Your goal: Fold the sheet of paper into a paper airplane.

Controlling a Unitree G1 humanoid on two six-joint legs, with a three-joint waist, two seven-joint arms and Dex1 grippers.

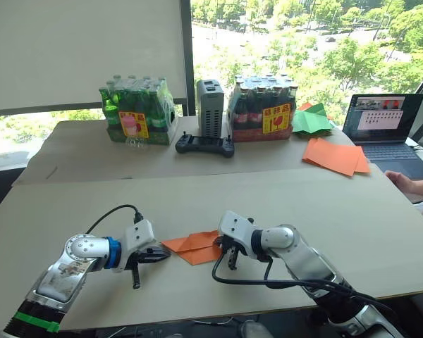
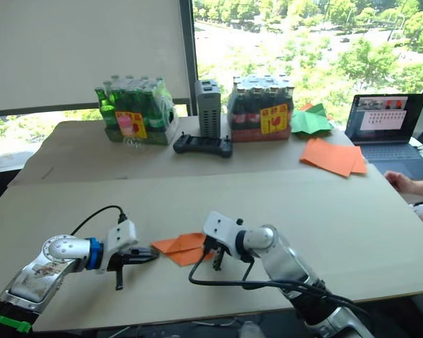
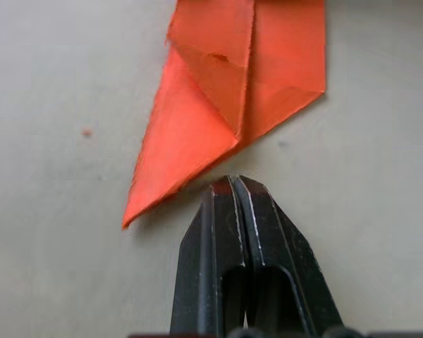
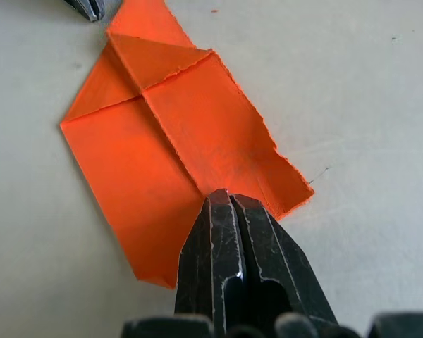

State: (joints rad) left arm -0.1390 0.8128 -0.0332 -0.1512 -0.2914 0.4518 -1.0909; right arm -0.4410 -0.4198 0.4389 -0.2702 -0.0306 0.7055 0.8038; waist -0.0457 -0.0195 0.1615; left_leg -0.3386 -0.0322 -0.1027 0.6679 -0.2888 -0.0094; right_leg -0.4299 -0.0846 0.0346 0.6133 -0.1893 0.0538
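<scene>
The sheet of paper [image 1: 194,246], partly folded to a point, lay flat on the table [image 1: 268,197] between both grippers. The left gripper [image 3: 231,184] sat closed and empty just beside its pointed end. The right gripper [image 4: 228,199], fingers together, pressed on its opposite edge.

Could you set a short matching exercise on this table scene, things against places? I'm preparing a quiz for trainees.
Things:
1. folded orange paper
2. pile of orange sheets
3. black controller
4. laptop

Places:
A. far right edge of the table, open
B. between the two packs of bottles
C. between the two tools at the front of the table
D. just left of the laptop

Pairs: 1-C, 2-D, 3-B, 4-A
</scene>
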